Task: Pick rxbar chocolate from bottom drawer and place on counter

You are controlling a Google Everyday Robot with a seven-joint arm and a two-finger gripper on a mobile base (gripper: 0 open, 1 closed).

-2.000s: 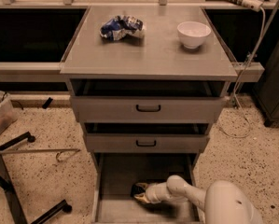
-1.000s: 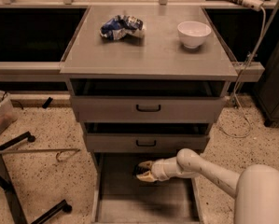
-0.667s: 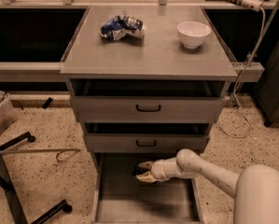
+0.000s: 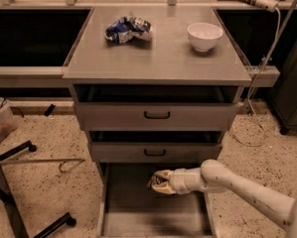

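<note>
My gripper (image 4: 158, 182) hangs just above the back of the bottom drawer (image 4: 138, 214), a low grey tray pulled out at floor level. Its pale fingers (image 4: 163, 175) are shut on a small dark flat piece, the rxbar chocolate (image 4: 154, 181), which they mostly cover. The drawer floor below is bare. My white arm (image 4: 237, 187) comes in from the lower right. The counter (image 4: 158, 53) is the broad grey slab on top of the cabinet, well above the gripper.
On the counter lie a crumpled blue-and-white bag (image 4: 128, 29) and a white bowl (image 4: 204, 36). Two grey drawers with black handles (image 4: 157, 115) (image 4: 154, 152) stick out above the bottom one. A metal rod (image 4: 34, 161) and black stand legs (image 4: 19, 217) are at the left.
The gripper has risen from the drawer floor with the dark bar in it and now is near the drawer's back. In the last second it has been moving.
</note>
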